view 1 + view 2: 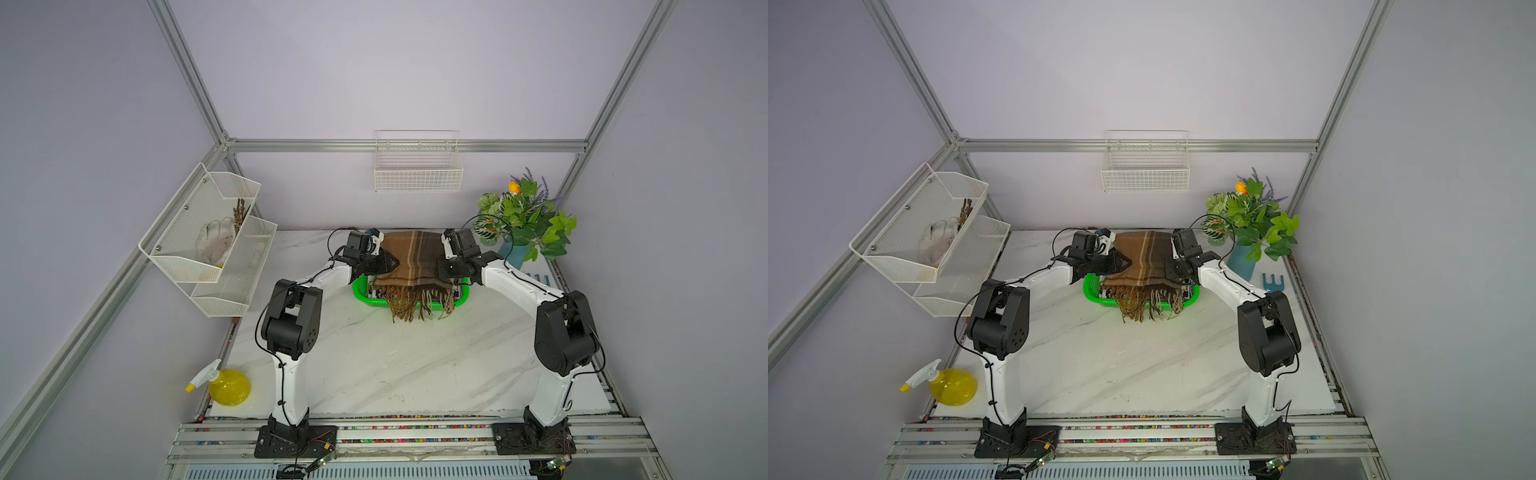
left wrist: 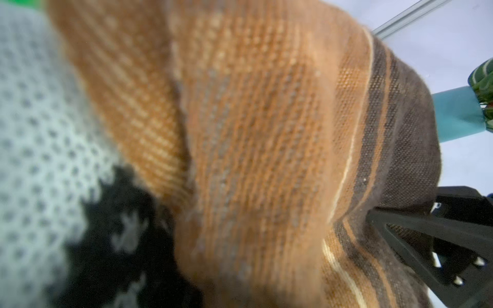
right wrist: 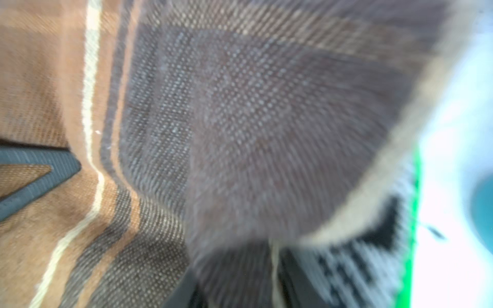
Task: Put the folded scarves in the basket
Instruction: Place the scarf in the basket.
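While the left gripper (image 1: 392, 262) and right gripper (image 1: 439, 266) met its sides — clamped or loosened, unclear — the folded brown, cream-striped scarf (image 1: 411, 257) sat over the basket (image 1: 359, 293), fringe (image 1: 415, 305) trailing past its near rim

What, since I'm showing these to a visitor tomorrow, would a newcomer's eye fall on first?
The brown striped scarf piled on the bright green basket at the far middle of the table, its fringe spilling over the near rim. The left gripper and right gripper flank it, one at each side edge. After that, the leafy plant at the far right corner and the yellow spray bottle at the near left.
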Motion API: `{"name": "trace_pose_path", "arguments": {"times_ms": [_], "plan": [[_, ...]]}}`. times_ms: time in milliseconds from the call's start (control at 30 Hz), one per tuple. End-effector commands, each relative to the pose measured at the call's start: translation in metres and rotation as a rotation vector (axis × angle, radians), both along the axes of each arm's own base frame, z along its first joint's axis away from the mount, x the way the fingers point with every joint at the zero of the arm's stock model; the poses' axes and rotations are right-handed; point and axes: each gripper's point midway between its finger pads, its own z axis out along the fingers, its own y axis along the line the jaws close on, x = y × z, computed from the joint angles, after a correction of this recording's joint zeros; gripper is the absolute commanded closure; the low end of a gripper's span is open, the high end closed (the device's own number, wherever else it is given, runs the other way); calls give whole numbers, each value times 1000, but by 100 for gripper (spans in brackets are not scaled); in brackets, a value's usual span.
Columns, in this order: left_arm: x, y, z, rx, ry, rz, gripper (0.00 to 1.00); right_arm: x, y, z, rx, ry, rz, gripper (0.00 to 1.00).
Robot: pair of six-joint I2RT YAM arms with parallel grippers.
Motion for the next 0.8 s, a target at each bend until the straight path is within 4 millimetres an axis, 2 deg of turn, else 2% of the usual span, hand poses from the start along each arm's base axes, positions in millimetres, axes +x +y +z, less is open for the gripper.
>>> {"name": "trace_pose_path", "arguments": {"times_ms": [0, 200, 233, 267, 400, 500, 633, 767], "plan": [[-10, 20, -3, 86, 34, 50, 54, -12, -20, 4, -72, 10, -45, 59], [-14, 33, 10, 169, 5, 92, 35, -18, -28, 17, -116, -19, -71, 56], [-14, 40, 14, 219, -11, 120, 25, -19, -29, 19, -128, -24, -76, 55], [-15, 46, 18, 266, -31, 137, 0, -21, -32, 23, -147, -35, -92, 53], [-19, 55, 26, 290, -27, 147, 0, -25, -43, 31, -187, -58, -126, 44], [-23, 61, 33, 309, -39, 162, 0, -30, -48, 37, -209, -69, -140, 42], [-34, 74, 53, 332, -78, 193, 0, -41, -32, 49, -161, -109, -84, 40], [-55, 85, 76, 355, -159, 183, 0, -63, 0, 80, -124, -177, 20, 37]]}}
